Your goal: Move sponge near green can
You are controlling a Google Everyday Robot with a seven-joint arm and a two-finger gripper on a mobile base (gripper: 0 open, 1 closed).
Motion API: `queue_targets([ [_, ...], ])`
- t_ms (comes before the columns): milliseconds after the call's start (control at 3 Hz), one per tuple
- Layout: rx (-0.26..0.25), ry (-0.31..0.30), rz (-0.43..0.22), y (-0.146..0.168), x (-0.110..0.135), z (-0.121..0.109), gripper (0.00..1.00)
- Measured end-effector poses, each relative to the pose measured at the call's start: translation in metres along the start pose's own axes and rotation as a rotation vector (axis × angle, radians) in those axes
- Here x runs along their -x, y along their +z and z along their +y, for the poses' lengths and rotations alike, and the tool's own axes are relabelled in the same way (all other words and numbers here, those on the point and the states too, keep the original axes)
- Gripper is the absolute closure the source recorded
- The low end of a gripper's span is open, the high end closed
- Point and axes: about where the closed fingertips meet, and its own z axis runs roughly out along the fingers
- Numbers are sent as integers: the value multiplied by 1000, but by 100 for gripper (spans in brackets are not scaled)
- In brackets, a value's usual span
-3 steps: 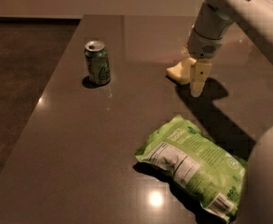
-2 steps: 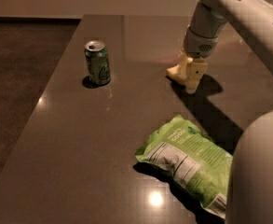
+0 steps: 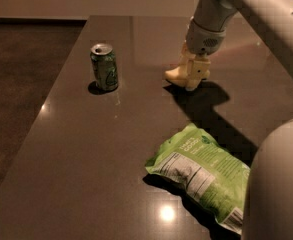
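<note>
The pale yellow sponge [image 3: 175,75] lies on the dark table [image 3: 81,164], right of centre towards the back. My gripper [image 3: 192,80] reaches down from the upper right and sits low over the sponge's right end, touching or nearly touching it; only the sponge's left end shows. The green can [image 3: 105,67] stands upright with its silver top showing, well to the left of the sponge and apart from it.
A flat light-green snack bag [image 3: 201,171] lies at the front right of the table. My arm [image 3: 256,9] crosses the upper right and part of my body [image 3: 281,184] fills the lower right corner. The table's left edge drops to dark floor [image 3: 21,84].
My gripper has moved left. The sponge has moved left with it; the can and bag have stayed where they were.
</note>
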Motion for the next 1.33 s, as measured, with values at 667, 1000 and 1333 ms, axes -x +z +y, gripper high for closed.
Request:
queue_targets([
  [667, 3, -104, -115, -14, 76, 28, 100],
  [1000, 33, -157, -158, -3, 116, 46, 100],
  [1333, 62, -192, -180, 12, 145, 58, 100],
])
